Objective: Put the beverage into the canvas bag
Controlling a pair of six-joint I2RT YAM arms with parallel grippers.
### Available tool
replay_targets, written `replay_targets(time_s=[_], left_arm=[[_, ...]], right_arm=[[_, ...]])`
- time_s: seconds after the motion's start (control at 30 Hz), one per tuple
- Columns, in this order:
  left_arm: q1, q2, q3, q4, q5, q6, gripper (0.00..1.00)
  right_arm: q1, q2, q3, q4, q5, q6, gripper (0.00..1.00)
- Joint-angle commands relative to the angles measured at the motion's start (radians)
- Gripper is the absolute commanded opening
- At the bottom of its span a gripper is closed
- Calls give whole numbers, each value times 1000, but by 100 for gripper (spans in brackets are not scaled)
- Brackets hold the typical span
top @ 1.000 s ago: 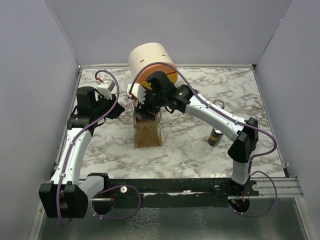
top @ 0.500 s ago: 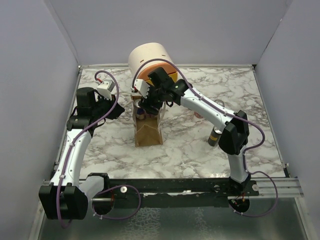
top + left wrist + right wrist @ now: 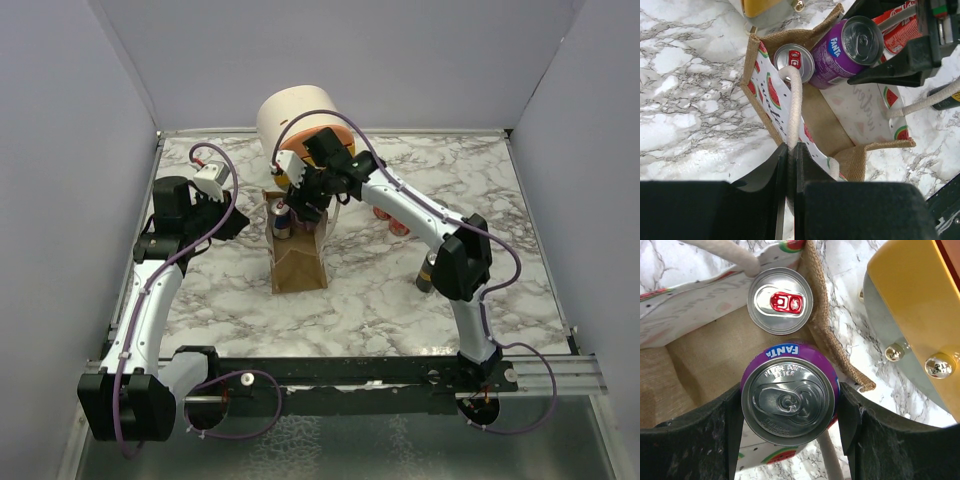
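The canvas bag (image 3: 298, 262) stands open in the middle of the table, tan with a watermelon-print lining (image 3: 860, 110). My left gripper (image 3: 791, 150) is shut on its cream near handle (image 3: 794, 100) and holds that side open; it also shows in the top view (image 3: 238, 222). My right gripper (image 3: 790, 405) is shut on a purple Fanta can (image 3: 788, 401) and holds it tilted in the bag's mouth (image 3: 845, 50). A second can with a red tab (image 3: 781, 300) stands inside the bag, next to the Fanta can.
The cream-and-orange rounded drawer box (image 3: 300, 125) stands right behind the bag, close to my right wrist (image 3: 920, 315). Two red cans (image 3: 392, 218) and a dark can (image 3: 430, 272) are on the marble table (image 3: 220, 300) to the right.
My right arm has swung back and turned its wrist over the bag. The Fanta can now shows at the bag's mouth. The red cans behind the arm have come into view. My left arm has not moved.
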Motion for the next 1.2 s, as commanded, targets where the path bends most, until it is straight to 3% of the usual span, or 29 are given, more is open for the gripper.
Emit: replay_targets(time_s=[0.0, 0.13, 0.53, 1.17], left_arm=[[3, -21, -12, 18, 32, -2, 0], [3, -25, -22, 27, 37, -1, 0], [3, -28, -28, 34, 56, -7, 0], [3, -34, -33, 39, 79, -9, 0]], right_arm=[[-16, 17, 52, 49, -36, 0, 32], [-31, 35, 53, 55, -55, -2, 37], [-60, 60, 8, 105, -107, -16, 39], [-67, 107, -17, 138, -100, -22, 55]])
